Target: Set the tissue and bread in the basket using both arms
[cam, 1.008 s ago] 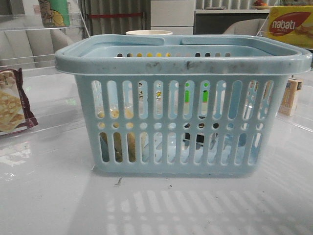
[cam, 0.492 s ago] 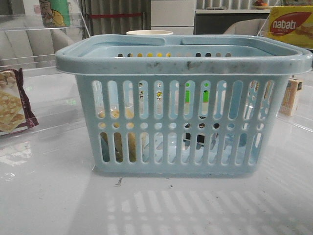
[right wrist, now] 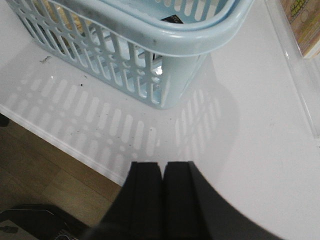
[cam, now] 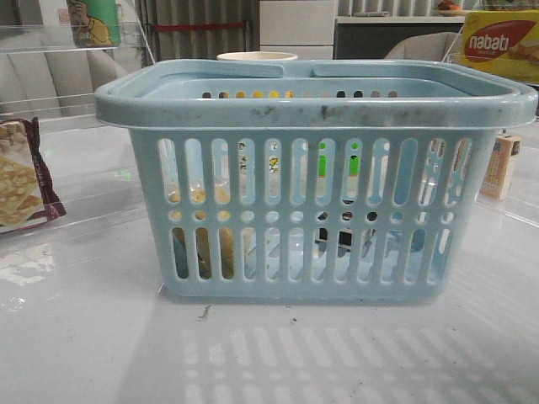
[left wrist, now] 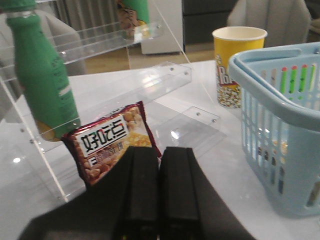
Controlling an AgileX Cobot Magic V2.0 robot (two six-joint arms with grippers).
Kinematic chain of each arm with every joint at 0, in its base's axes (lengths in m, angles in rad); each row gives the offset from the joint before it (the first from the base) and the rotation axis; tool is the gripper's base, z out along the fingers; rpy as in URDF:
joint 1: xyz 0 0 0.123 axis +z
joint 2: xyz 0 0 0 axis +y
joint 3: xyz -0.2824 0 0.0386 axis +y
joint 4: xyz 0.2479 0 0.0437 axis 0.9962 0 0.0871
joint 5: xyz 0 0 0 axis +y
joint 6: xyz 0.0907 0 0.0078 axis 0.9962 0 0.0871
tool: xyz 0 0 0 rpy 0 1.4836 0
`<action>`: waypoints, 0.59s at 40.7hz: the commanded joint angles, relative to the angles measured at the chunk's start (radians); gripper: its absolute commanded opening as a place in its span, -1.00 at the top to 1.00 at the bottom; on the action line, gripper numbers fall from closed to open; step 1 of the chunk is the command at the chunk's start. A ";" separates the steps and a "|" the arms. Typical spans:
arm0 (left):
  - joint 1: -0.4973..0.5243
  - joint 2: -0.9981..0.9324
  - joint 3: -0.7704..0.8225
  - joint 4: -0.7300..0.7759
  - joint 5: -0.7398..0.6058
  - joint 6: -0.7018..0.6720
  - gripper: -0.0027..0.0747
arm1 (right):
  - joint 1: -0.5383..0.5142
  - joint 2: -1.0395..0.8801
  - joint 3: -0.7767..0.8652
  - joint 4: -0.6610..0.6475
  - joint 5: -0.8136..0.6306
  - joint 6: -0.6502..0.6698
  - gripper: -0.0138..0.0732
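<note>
One basket [cam: 312, 181] is sitting mid-table, holding one bread [cam: 202, 251] at its left end and one dark tissue pack [cam: 333, 236] near centre. Both grippers, left [left wrist: 159, 192] and right [right wrist: 162, 192], are showing jaws pressed together, empty. Nothing is differing from earlier.

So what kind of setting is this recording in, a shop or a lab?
Probably a lab mock-up of a shop rather than a real one: a shopping basket on a white table, packaged snacks on clear acrylic shelves like the Nabati box, and office chairs behind.
</note>
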 commanded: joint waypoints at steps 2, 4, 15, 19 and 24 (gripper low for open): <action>0.058 -0.086 0.058 -0.002 -0.142 -0.009 0.70 | -0.001 0.002 -0.028 -0.010 -0.063 -0.006 0.52; 0.070 -0.114 0.079 -0.012 -0.155 -0.009 0.70 | -0.001 0.002 -0.028 -0.010 -0.063 -0.006 0.52; 0.093 -0.193 0.226 -0.023 -0.309 -0.009 0.70 | -0.001 0.002 -0.028 -0.010 -0.063 -0.006 0.52; 0.108 -0.191 0.244 -0.023 -0.309 -0.009 0.70 | -0.001 0.002 -0.028 -0.010 -0.061 -0.006 0.52; 0.151 -0.191 0.248 -0.023 -0.346 -0.009 0.70 | -0.001 0.002 -0.028 -0.010 -0.058 -0.006 0.52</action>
